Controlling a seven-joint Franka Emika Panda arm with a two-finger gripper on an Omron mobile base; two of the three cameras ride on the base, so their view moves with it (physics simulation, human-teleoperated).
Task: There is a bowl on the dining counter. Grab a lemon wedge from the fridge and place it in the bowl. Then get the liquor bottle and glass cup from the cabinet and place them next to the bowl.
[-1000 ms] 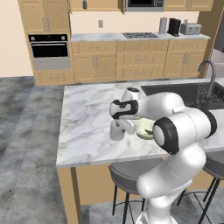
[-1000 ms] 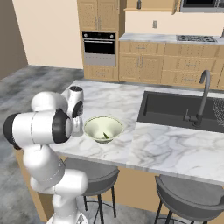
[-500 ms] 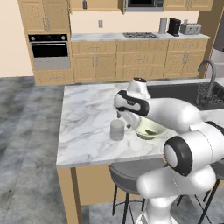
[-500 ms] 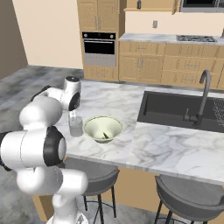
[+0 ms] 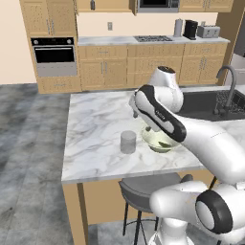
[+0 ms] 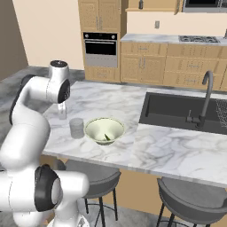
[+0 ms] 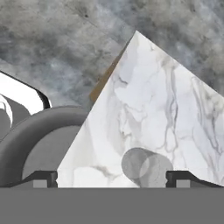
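A pale green bowl [image 5: 160, 139] [image 6: 104, 131] sits near the front of the marble dining counter [image 5: 95, 124] [image 6: 155, 146], with a small lemon wedge [image 6: 106, 137] inside it. Just left of the bowl a clear glass cup [image 5: 128, 142] [image 6: 76, 127] stands upright on the counter. My gripper [image 6: 62, 111] hangs above and slightly behind the cup, apart from it. In the hand view my gripper [image 7: 112, 180] is open wide, with the cup [image 7: 142, 168] below, between the fingertips [image 7: 43, 179]. A small dark bottle shape [image 5: 92, 5] stands in the upper cabinet, too small to identify.
A dark sink [image 6: 177, 111] with a tall faucet [image 6: 206, 95] lies right of the bowl. Grey stools [image 5: 143, 191] [image 6: 190, 199] stand under the counter's front edge. Oven, wooden cabinets and stovetop line the far wall. Bare marble spreads left of and behind the cup.
My jaws went from closed on the glass cup to wide open. The cup stays standing left of the bowl, and my hand has lifted up and back from it.
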